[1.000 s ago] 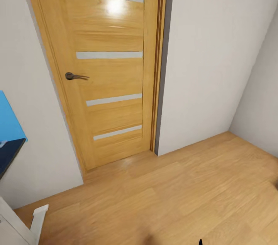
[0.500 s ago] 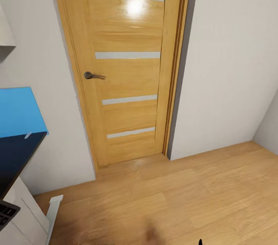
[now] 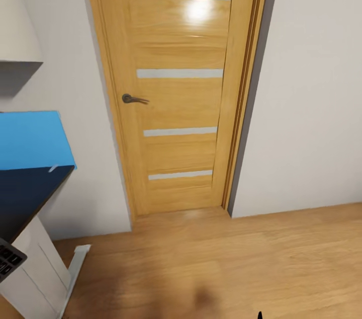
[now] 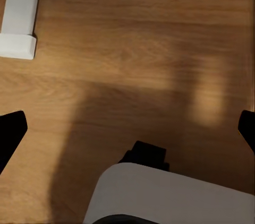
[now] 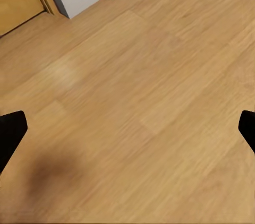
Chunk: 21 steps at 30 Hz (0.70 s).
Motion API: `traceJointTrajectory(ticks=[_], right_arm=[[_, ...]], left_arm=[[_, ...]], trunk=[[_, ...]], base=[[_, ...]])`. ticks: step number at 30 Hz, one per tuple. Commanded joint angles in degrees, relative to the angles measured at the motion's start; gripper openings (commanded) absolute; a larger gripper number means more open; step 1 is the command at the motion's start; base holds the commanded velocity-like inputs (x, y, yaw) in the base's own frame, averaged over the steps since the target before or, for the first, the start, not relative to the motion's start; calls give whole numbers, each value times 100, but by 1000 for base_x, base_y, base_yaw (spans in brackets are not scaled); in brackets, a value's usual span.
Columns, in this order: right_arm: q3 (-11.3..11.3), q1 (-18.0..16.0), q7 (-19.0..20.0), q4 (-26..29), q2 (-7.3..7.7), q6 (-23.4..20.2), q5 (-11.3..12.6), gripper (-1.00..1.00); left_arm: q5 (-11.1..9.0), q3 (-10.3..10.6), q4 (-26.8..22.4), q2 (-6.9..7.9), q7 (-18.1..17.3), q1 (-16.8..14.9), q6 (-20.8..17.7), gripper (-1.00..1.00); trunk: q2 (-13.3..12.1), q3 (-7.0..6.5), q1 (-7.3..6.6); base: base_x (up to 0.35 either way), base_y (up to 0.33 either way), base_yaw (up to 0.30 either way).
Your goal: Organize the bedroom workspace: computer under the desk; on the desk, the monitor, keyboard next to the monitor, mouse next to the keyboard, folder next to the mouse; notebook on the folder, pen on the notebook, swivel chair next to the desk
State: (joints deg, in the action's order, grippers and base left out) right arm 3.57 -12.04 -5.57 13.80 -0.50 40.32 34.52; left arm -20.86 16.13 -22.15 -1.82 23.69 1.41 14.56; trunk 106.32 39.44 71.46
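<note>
The desk (image 3: 25,198) comes in at the left of the head view as a glossy black top corner on a white leg (image 3: 74,271). A corner of the dark keyboard (image 3: 7,261) pokes in at the lower left edge, and what it rests on is cut off. In the left wrist view my left gripper (image 4: 127,131) is open, with its black fingertips (image 4: 10,134) far apart above bare floor near a white desk foot (image 4: 18,14). My right gripper (image 5: 127,131) is open too, holding nothing over the wood planks.
An oak door (image 3: 178,82) with frosted strips and a dark handle (image 3: 133,99) stands shut straight ahead between white walls. A bright-blue panel (image 3: 30,140) rises behind the desk top. Wood-plank floor (image 3: 226,263) stretches to the right. My own white base (image 4: 164,197) shows under the left gripper.
The head camera has swung to the left: the door sits further right in the picture, and more of the desk, the blue panel and the keyboard corner have come into view.
</note>
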Motion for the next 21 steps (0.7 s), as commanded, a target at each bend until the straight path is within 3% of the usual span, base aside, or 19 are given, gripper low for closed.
traceJointTrajectory(ticks=[1,6,13,15,18,21], right_arm=[[38,-1,-58,3,-7,6,-7,100],[35,-2,-58,5,-13,-20,-4,100],[30,0,-58,8,-14,-24,-6,100],[42,-3,-52,9,-65,-23,-17,100],[45,-3,-45,7,-121,-24,-21,100],[51,-1,-42,3,-170,-24,-37,100]], left_arm=[[-59,48,-9,5,39,0,20,100],[-82,28,-9,36,50,0,20,100],[-309,-156,-18,318,55,0,31,100],[-593,-275,24,508,14,0,47,100],[-796,-347,151,678,-174,0,52,100],[-1155,-462,394,834,-652,0,58,100]], trunk=[[2,2,1],[2,-3,1],[2,-4,1],[2,-4,1],[2,-4,1],[2,-4,1]], base=[[104,-302,278],[104,-302,269],[105,-302,64],[134,-300,8],[147,-292,10],[150,-246,101]])
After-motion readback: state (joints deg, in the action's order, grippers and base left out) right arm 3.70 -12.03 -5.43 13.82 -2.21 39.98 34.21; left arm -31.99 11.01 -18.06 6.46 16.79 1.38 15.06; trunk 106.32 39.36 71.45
